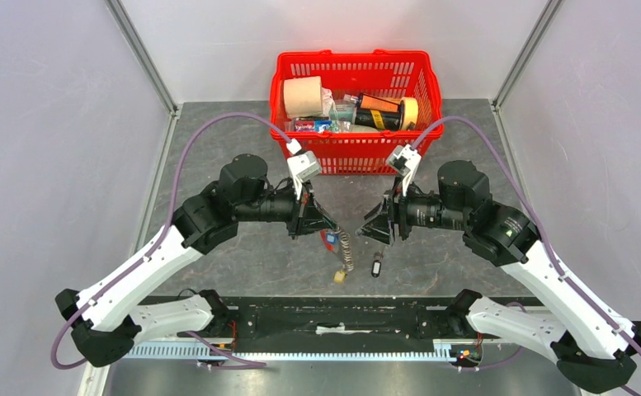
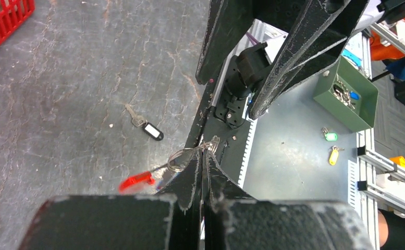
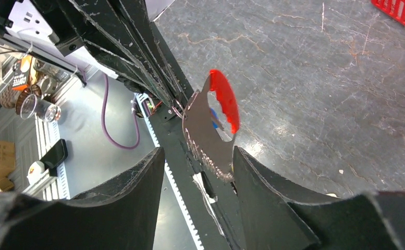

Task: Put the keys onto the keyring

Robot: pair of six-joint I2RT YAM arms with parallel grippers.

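Note:
My left gripper (image 1: 320,223) (image 2: 204,151) is shut on the thin wire ring (image 2: 182,156) of the keyring and holds it above the table. From the ring hang a red strap (image 1: 330,240) (image 2: 136,181) (image 3: 226,99), a silvery coiled cord (image 1: 347,252) and a yellow key tag. A small blue piece (image 3: 214,113) sits beside the strap. A key with a black head (image 1: 376,266) (image 2: 147,126) lies flat on the table, apart from both grippers. My right gripper (image 1: 375,228) (image 3: 199,151) faces the left one. It is open, and a dark blurred part of the bundle (image 3: 205,138) hangs in front of its fingers.
A red basket (image 1: 354,157) (image 2: 2,21) with a paper roll, tape and bottles stands at the back of the table. A black rail (image 1: 341,318) runs along the front edge. Beyond it, off the table, are a green bin (image 2: 346,99) and coloured tags.

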